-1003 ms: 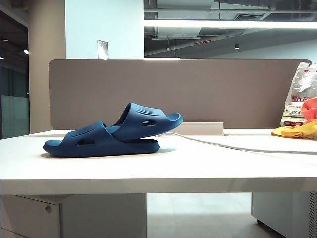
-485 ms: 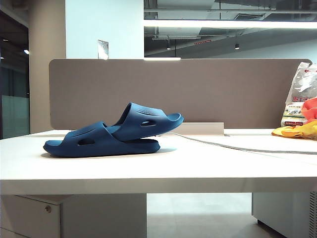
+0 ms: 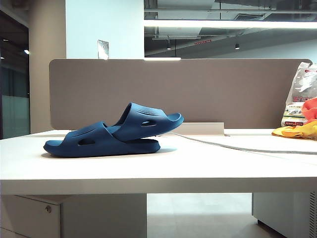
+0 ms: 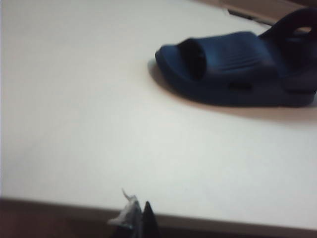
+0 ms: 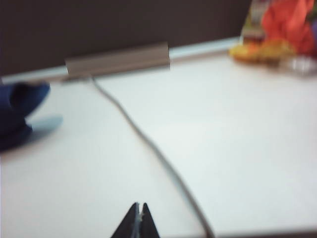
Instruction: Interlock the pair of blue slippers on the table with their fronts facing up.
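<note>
The pair of blue slippers (image 3: 111, 131) lies on the off-white table (image 3: 198, 168), left of centre. One slide rests flat; the other is tucked under its strap and tilts up to the right, both with uppers facing up. The left wrist view shows the flat slipper (image 4: 233, 67) open toe first, well away from my left gripper (image 4: 138, 213), which hangs shut and empty at the table's front edge. A blue slipper tip (image 5: 20, 109) shows in the right wrist view, and my right gripper (image 5: 140, 213) is shut on nothing near the front edge. Neither gripper appears in the exterior view.
A grey cable (image 3: 237, 146) runs across the table from a grey box (image 3: 198, 129) at the foot of the divider panel (image 3: 198, 89). At the back right lie yellow and orange items (image 3: 299, 129) and a printed bag (image 3: 299, 94).
</note>
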